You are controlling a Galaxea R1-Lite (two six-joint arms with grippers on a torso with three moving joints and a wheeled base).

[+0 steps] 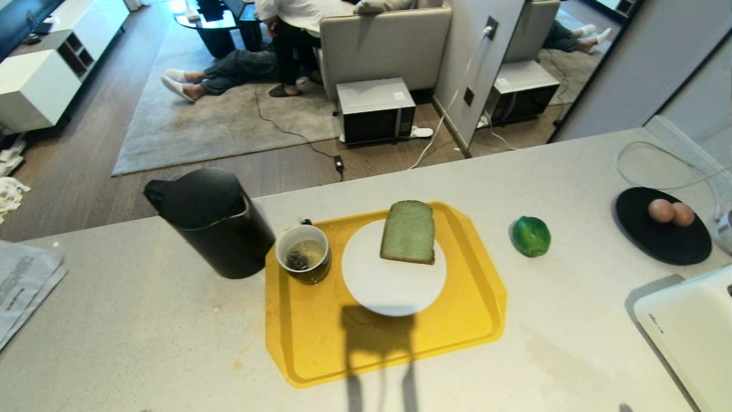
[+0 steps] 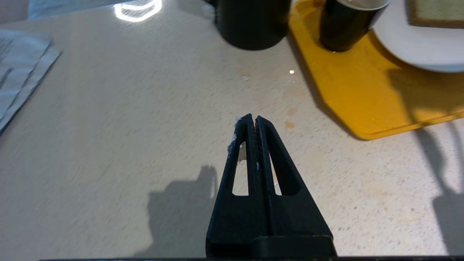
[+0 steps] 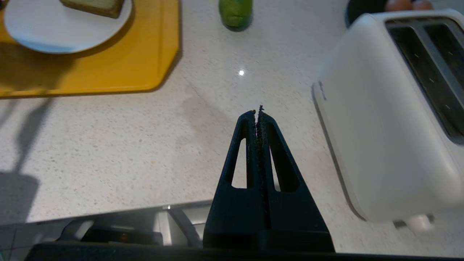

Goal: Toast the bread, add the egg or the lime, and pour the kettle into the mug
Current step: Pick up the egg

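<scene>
The green bread lies on a white plate on a yellow tray. The mug stands on the tray's left part, and liquid shows inside it. The black kettle is left of the tray on the counter. A lime lies right of the tray. Two eggs rest on a black plate at the far right. Neither arm shows in the head view. My left gripper hovers shut and empty over bare counter near the tray's front left corner. My right gripper is shut and empty beside the toaster.
The white toaster sits at the counter's front right, slots up. Papers lie at the counter's left edge. A white cable loops near the black plate. Beyond the counter are a microwave on the floor and people by a sofa.
</scene>
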